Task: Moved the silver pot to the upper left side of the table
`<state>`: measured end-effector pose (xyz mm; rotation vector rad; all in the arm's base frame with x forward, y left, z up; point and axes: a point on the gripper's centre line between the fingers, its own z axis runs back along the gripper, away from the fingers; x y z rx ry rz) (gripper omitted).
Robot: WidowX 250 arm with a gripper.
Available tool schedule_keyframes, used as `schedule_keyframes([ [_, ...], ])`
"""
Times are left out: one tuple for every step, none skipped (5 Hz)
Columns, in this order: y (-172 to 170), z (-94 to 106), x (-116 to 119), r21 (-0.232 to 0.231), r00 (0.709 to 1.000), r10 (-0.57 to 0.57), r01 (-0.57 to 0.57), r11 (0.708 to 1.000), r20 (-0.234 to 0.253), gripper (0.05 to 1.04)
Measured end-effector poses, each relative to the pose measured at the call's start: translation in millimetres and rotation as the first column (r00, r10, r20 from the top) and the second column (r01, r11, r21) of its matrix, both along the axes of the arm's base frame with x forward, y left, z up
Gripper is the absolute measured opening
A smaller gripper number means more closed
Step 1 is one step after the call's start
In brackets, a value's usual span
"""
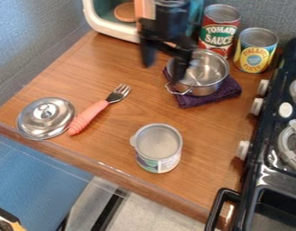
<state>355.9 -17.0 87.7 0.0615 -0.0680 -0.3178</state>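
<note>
Presently: one black gripper (163,71), at the silver pot's side; fingers wide apart, holding nothing. One finger overlaps the pot's rim in view; whether it touches, cannot tell.

Item, silver pot (201,74): directly right of the gripper in view, upright on a folded purple cloth (226,93); its wire handle (178,90) points toward the camera, just below the gripper.

Item, destination: the wooden table's (72,72) upper left, lying left of the gripper. Bare wood there, bordered by a white box (105,28) up and left of the gripper.

Items, others: fork (90,115) and silver lid (45,117), below and left of the gripper; grey-topped can (158,149), straight below it; red can (219,31) and yellow can (256,50), right of it, behind the pot.

Step in hand, as judged: lining up the grasp, pot not yet taken. Next move: set the fingers astride the near rim, squeeze, lift clear of the cloth, then swing left. Likely faults: a pinch missing the thin rim, or cloth dragged along.
</note>
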Motion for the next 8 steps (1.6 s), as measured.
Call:
schedule_keyframes([
  [-32.6, -16.0, 20.4, -0.017, 1.000, -0.012, 0.012, 1.000, -0.003, 1.001],
  [-42.8, -24.1, 34.3, -0.028, 1.000, 0.002, -0.002, 1.000, 0.001, 1.001],
  [-48.5, -34.1, 46.3, -0.052, 1.000, 0.013, -0.013, 0.999, -0.002, 0.951],
  [-49.2, -42.1, 53.2, -0.050, 1.000, 0.016, -0.017, 0.999, -0.023, 0.668],
  [-50.0, -39.4, 56.2, -0.053, 1.000, 0.013, -0.014, 0.999, -0.013, 0.364],
  [-49.7, -39.4, 56.0, -0.054, 1.000, -0.009, 0.008, 0.999, -0.015, 0.157],
  [-41.3, -33.3, 55.1, -0.065, 1.000, -0.007, 0.006, 0.998, -0.018, 0.089],
  [-11.4, -0.8, 45.8, -0.086, 0.999, 0.037, -0.035, 0.996, 0.022, 0.074],
])
